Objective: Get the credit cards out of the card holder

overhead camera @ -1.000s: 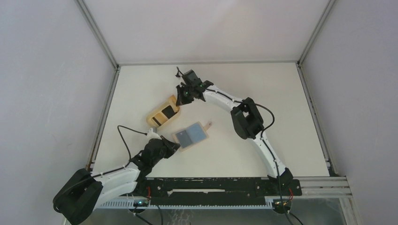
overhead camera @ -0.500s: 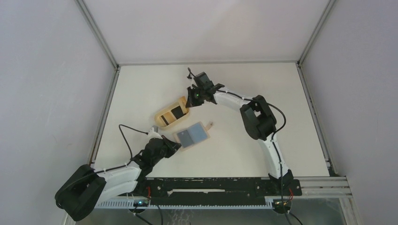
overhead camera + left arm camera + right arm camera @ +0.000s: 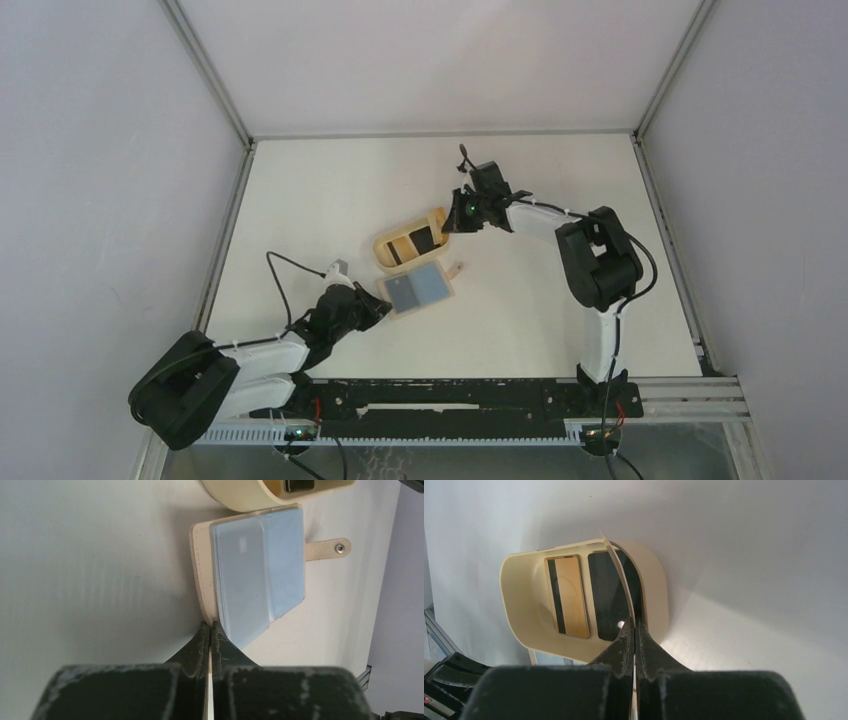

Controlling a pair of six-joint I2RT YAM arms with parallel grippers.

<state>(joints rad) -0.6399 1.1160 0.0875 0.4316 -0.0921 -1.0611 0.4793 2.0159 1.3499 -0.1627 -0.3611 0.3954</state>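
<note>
Left claw [image 3: 210, 626]: pressed together, pinching the near corner of the holder [image 3: 260, 575] by its beige cover.
Holder: open and flat on the table [image 3: 320, 190], pale blue sleeves up. The tab [image 3: 327, 549] with its snap sticks out on the side away from the left claw.
Right claw [image 3: 634, 625]: pressed together, pinching a thin tan card on edge in the tray [image 3: 524, 595].
Cards: tan card [image 3: 569, 595] with a dark stripe and black card [image 3: 606, 600] lie side by side in the tray, the black one nearer the right claw.
Edges: the holder's far edge is just beside the tray wall.
Room: bare table lies left, right and beyond both.
</note>
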